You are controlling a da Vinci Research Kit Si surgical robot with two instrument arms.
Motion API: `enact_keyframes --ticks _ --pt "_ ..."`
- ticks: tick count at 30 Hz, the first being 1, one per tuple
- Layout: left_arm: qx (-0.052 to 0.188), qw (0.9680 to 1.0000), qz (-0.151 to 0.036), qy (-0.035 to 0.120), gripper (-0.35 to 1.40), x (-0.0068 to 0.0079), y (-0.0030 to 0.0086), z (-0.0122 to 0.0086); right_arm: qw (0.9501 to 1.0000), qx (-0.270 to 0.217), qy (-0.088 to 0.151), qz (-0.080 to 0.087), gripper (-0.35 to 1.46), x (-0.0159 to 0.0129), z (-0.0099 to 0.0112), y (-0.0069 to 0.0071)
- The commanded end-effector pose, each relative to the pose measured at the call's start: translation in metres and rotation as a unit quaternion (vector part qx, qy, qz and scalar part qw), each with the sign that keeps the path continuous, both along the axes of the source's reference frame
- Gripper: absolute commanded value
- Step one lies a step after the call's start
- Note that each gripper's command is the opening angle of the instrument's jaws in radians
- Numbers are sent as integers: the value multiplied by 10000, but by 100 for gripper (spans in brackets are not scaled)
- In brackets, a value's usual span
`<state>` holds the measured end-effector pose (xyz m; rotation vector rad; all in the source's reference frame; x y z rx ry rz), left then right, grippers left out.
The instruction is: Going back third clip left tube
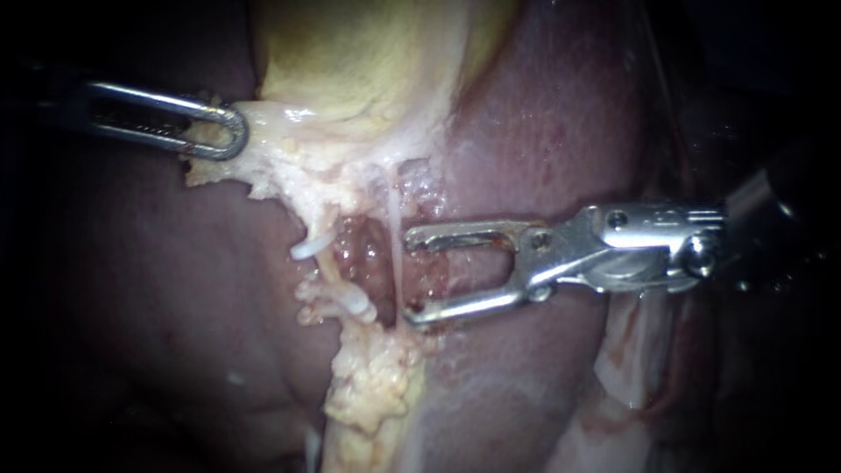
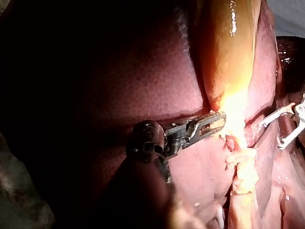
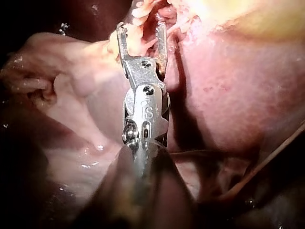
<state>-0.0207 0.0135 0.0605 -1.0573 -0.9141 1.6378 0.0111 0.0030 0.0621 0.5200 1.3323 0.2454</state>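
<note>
Endoscope view: my right instrument (image 1: 407, 276), jaws spread, sits at 3 o'clock of the left tube (image 1: 331, 270) carrying 3 clips (image 1: 355, 304), while my left instrument (image 1: 231, 131) pinches the gallbladder (image 1: 350, 52) edge at 10 o'clock.

No readable writing in view.
Nothing legible stands on the liver (image 1: 561, 131) or the gallbladder (image 1: 350, 52); the metal body of my right instrument (image 3: 141, 27), on the right of the scene, bears a few small stamped marks, too fine for me to make out.
</note>
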Motion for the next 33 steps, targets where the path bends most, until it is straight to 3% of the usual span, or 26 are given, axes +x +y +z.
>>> enact_keyframes --ticks 1,13,22,33 --pt "1 10000 0 -1 -35 0 0 0 10000 -80 -2 13 50 -4 -1 1" --pt "1 10000 0 0 -35 0 0 0 9990 -436 -15 48 50 -44 -13 10" --pt "-1 10000 -3 1 -35 -2 1 2 9989 -479 13 13 50 -58 -17 12" --pt "-46 10000 -22 25 -35 -22 -3 24 9987 -507 25 -2 50 -63 -17 12"
